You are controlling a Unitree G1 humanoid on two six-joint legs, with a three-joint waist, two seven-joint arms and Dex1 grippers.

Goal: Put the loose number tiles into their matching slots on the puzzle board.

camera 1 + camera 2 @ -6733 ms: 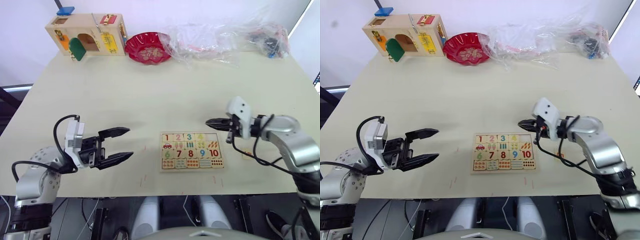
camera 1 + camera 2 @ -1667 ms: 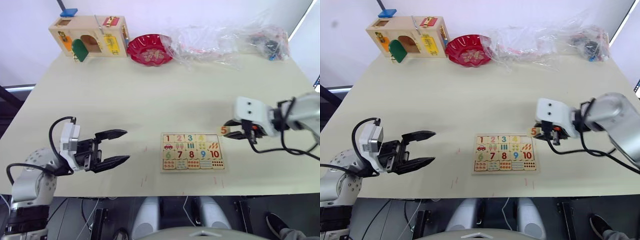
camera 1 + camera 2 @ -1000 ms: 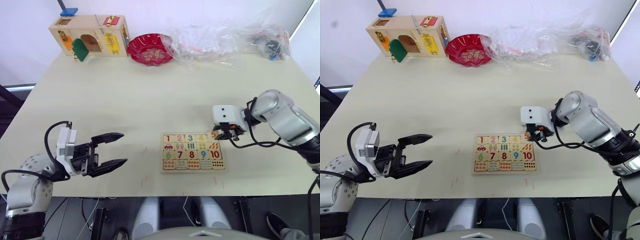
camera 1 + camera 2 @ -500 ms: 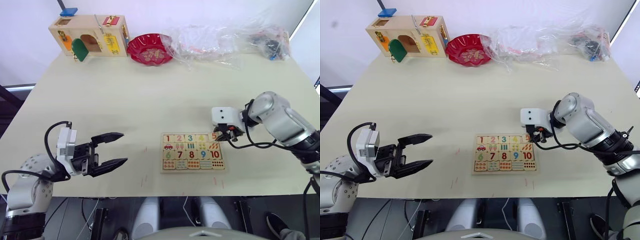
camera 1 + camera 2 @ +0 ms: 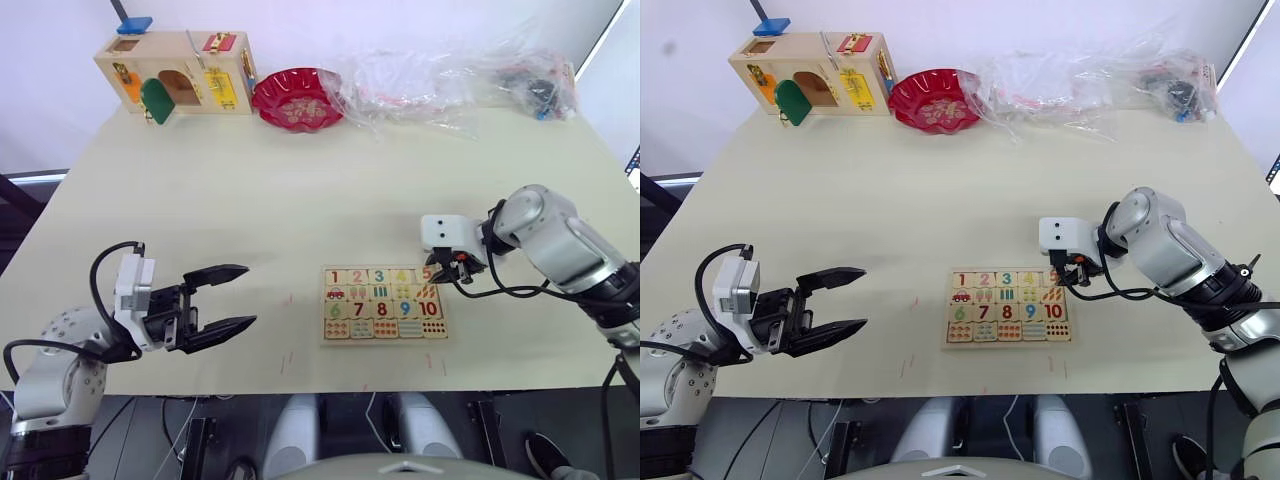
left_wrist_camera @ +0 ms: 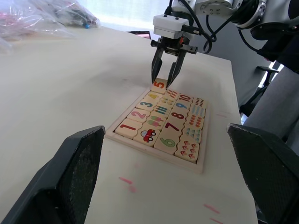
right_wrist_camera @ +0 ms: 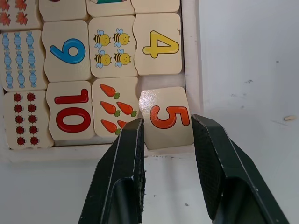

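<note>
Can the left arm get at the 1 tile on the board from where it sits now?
Probably yes: the left pincer is open and bare table lies between it and the 1 tile; the right pincer works at the board's opposite end.

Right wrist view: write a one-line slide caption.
Right gripper grips the 5 tile, sitting askew at the corner of the puzzle board beside the 4 tile.

Pale-wood 5 tile (image 7: 166, 117), orange digit; 4 tile (image 7: 158, 45) yellow; 9 tile (image 7: 67, 51) blue, w/ bees, carrots; black tool fingers (image 7: 124, 171); cream bench (image 5: 300, 200).
</note>
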